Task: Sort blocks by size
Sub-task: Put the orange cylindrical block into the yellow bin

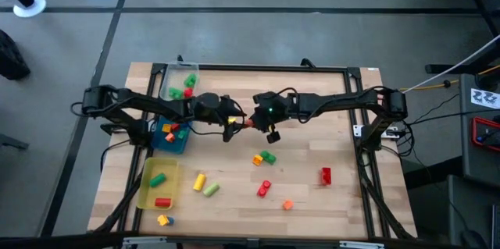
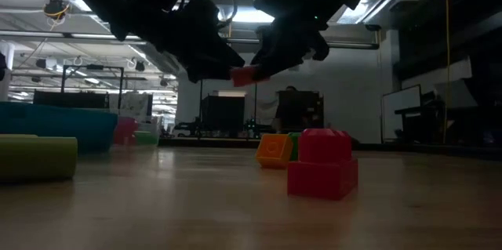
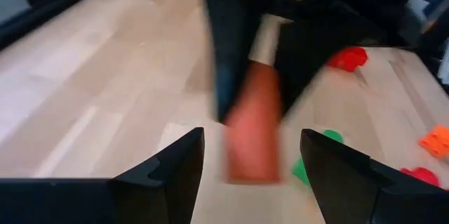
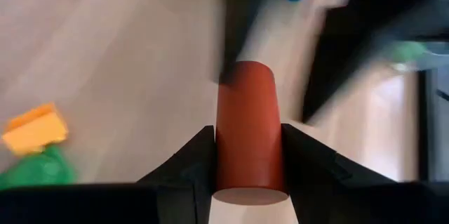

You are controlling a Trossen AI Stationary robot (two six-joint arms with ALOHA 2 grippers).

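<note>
My right gripper (image 1: 253, 121) is shut on a red-orange cylinder (image 4: 248, 133) above the middle of the table. The cylinder also shows in the high view (image 1: 244, 122) and the low view (image 2: 245, 76). My left gripper (image 1: 232, 124) faces it from the left, open. In the left wrist view its two fingers stand on either side of the cylinder's free end (image 3: 251, 147), with a gap on each side. Other blocks lie loose on the table near the front: an orange and a green one (image 1: 263, 158), a red brick (image 1: 326, 176), a yellow cylinder (image 1: 199, 181). My right gripper pinches the cylinder's curved sides (image 4: 217, 155) between its two fingers. The fingers slant down from the table's right and lie along the cylinder. Its far end sticks out past the fingertips toward the left gripper. The cylinder is lifted clear of the table.
A clear tray (image 1: 169, 76) with green and red blocks stands at the far left, a blue tray (image 1: 176, 146) with several blocks in front of it, and a yellow tray (image 1: 145, 194) with a green and a red block at the near left. More blocks (image 1: 264, 189) lie near the front.
</note>
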